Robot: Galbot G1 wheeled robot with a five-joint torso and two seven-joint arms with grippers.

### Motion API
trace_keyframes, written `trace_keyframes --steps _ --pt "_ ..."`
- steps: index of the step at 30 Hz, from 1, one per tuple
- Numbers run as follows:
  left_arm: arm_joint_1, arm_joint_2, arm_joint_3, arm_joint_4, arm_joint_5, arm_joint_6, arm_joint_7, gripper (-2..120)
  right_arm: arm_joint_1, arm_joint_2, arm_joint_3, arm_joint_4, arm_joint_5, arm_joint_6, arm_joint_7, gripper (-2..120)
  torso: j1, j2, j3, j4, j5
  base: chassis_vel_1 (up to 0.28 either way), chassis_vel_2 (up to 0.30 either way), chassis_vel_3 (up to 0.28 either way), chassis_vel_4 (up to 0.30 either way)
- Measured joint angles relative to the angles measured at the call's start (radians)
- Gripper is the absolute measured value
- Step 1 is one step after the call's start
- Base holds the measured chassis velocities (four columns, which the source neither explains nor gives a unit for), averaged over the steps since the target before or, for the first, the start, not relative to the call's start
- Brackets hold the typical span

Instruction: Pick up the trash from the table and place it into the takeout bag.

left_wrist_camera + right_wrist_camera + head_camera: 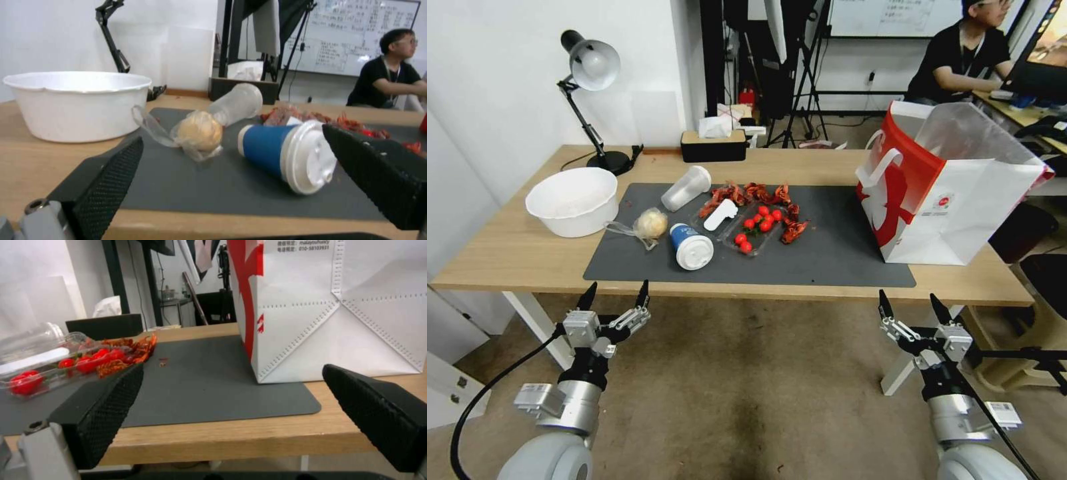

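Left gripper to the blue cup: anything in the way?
Nothing visible. The left gripper hangs open off the table's near edge; the blue cup lies on its side ahead, lid toward the gripper. The bagged lump sits beside the cup, off the line.

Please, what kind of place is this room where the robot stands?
Probably an office or lab workroom. A light-wood table carries a desk lamp and a tissue box; behind it stand a whiteboard with writing and dark tripod stands.
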Motion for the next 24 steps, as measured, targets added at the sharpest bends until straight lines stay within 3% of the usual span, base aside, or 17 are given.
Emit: trace_keyframes --steps 8,11,15,17,22,24 --pt "-0.103 0.054 0.134 0.028 -0.098 0.016 -0.131 100 -0.007 0.004 0.000 0.014 -0.030 -0.004 0.002 100 0.000 0.000 0.000 -0.0001 0.0000 0.000 0.000 0.000 0.000" --pt "-0.167 0.094 0.222 0.011 -0.163 0.058 -0.216 100 -0.012 0.003 0.005 0.020 -0.035 -0.011 0.009 100 0.000 0.000 0.000 -0.0002 0.0000 0.000 0.000 0.000 0.000" --pt "-0.249 0.135 0.293 0.007 -0.204 0.106 -0.271 100 -0.018 0.008 0.006 0.026 -0.047 -0.019 0.015 100 0.000 0.000 0.000 -0.0001 0.0001 0.000 0.000 0.000 0.000" --pt "-0.271 0.141 0.307 0.014 -0.208 0.115 -0.285 100 -0.020 0.010 0.006 0.028 -0.049 -0.022 0.016 100 0.000 0.000 0.000 -0.0001 0.0002 0.000 0.000 0.000 0.000" --pt "-0.368 0.169 0.393 0.058 -0.227 0.151 -0.391 100 -0.029 0.019 0.004 0.042 -0.069 -0.038 0.022 100 0.000 0.000 0.000 -0.0003 -0.0002 0.000 0.000 0.000 0.000" --pt "-0.373 0.172 0.400 0.061 -0.227 0.155 -0.401 100 -0.028 0.019 0.004 0.042 -0.070 -0.041 0.023 100 0.000 0.000 0.000 -0.0003 -0.0001 0.000 0.000 0.000 0.000"
